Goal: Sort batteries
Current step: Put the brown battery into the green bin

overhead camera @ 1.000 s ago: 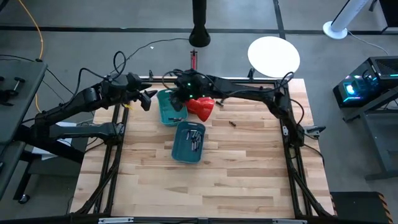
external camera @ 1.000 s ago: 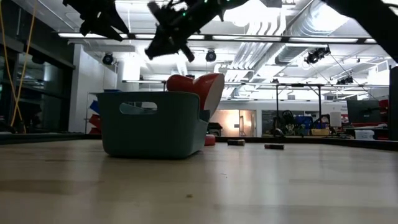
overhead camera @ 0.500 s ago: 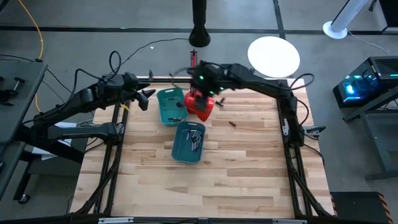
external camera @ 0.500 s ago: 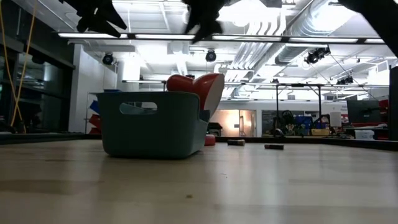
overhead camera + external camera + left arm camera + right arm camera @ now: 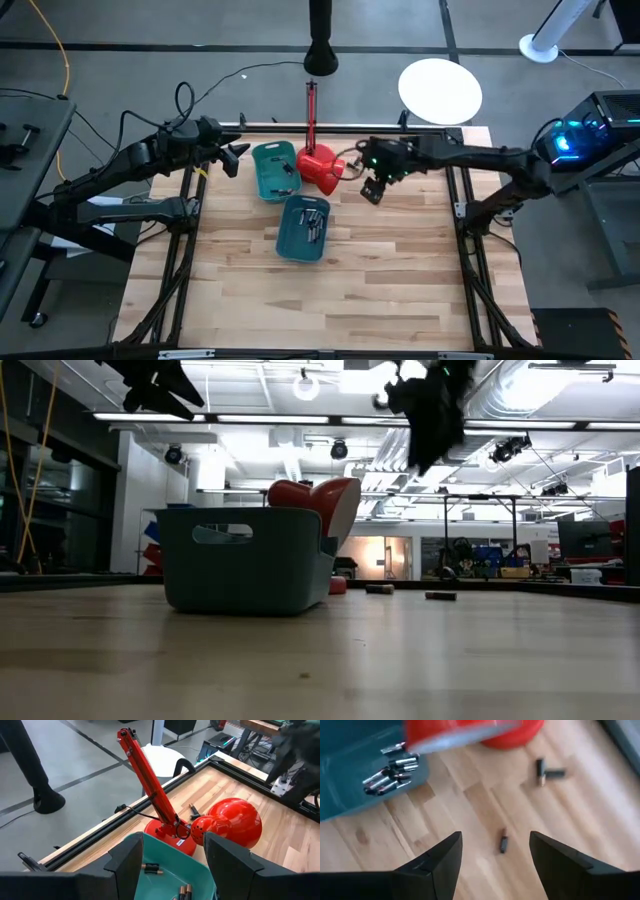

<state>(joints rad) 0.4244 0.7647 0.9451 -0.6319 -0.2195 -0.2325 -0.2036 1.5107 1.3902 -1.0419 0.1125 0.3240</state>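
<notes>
I take the red desk lamp (image 5: 320, 168) as my landmark; it stands at the far edge of the table (image 5: 400, 280) with its arm pointing up toward the far rail.

My right gripper (image 5: 372, 189) hangs above the wood just right of the lamp, fingers about half open, nothing between them. In the right wrist view I see both dark fingers (image 5: 434, 865) apart, with bare wood and one small loose battery (image 5: 503, 842) lying in the gap below. Two more loose batteries (image 5: 547, 772) lie touching each other nearer the lamp's base.

My left gripper (image 5: 232, 157) waits left of the lamp, beyond the far teal bin (image 5: 272, 170), raised off the table. Its fingers (image 5: 127, 862) stand apart in the left wrist view, holding nothing.

The far teal bin sits just left of the lamp, touching or nearly touching it. I see a few batteries in far bin (image 5: 150, 868) on its floor. The near teal bin (image 5: 303, 228) sits in front of the lamp, toward the table middle, tilted a bit. A cluster of batteries in near bin (image 5: 314, 224) lies in it, metallic ends showing in the right wrist view.

In the low view the near bin blocks most of the lamp, and small dark bits on the wood sit to the lamp's right; I cannot tell which batteries they are.
</notes>
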